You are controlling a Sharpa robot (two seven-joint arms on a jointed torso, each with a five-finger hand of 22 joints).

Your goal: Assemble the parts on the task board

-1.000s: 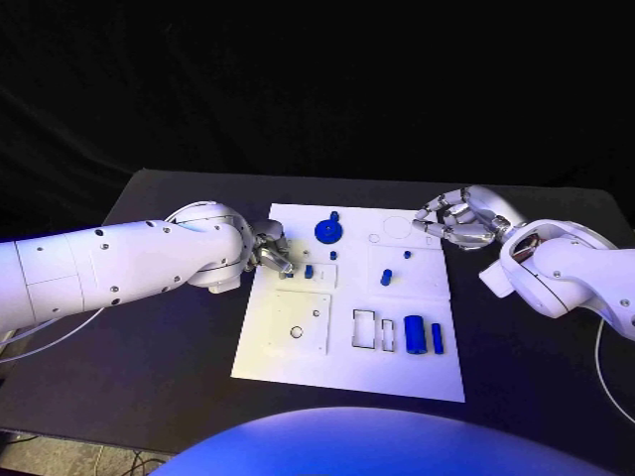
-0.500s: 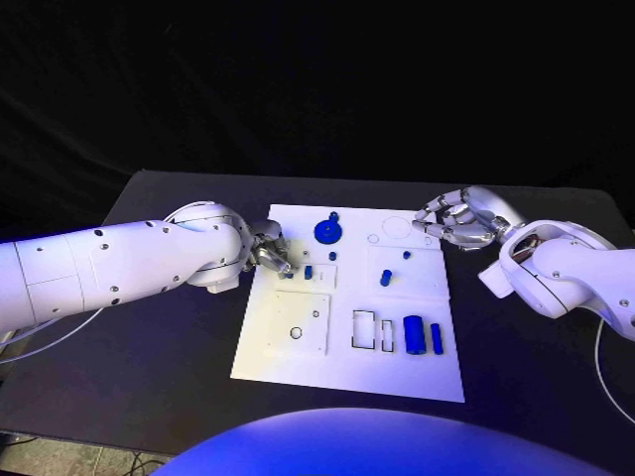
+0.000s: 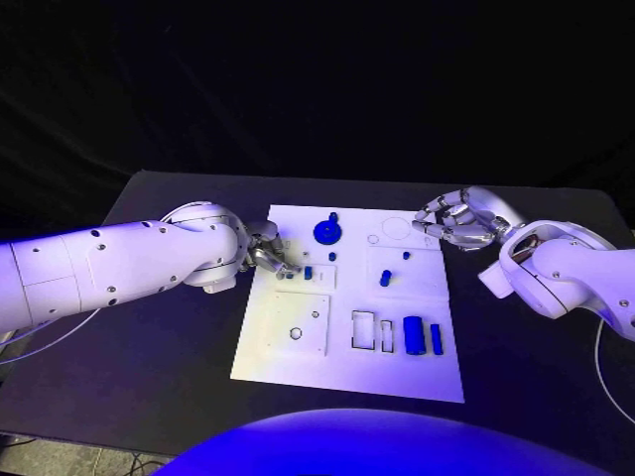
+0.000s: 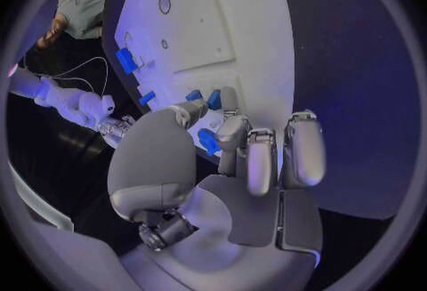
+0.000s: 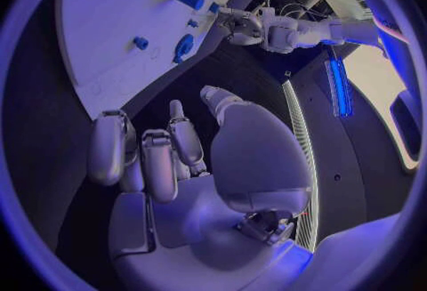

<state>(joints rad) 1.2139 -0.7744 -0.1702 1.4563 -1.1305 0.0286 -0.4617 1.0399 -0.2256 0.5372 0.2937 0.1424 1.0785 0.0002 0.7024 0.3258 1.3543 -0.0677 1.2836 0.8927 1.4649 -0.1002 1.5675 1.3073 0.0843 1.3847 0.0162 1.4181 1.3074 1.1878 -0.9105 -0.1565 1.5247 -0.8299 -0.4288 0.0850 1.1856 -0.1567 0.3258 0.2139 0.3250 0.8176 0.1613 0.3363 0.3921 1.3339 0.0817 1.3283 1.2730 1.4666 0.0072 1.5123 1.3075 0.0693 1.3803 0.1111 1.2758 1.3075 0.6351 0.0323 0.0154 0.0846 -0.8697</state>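
Board (image 3: 349, 342) sits mid-table. My left hand (image 3: 271, 255) is at its left edge, fingers apparently pinching a small blue peg (image 4: 207, 140); right hand (image 3: 458, 222) curled, holding nothing. Peg looks light, rigid, slick: grip its sides.

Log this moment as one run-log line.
left robot hand: fingers at small blue part | right robot hand: empty, beside task board
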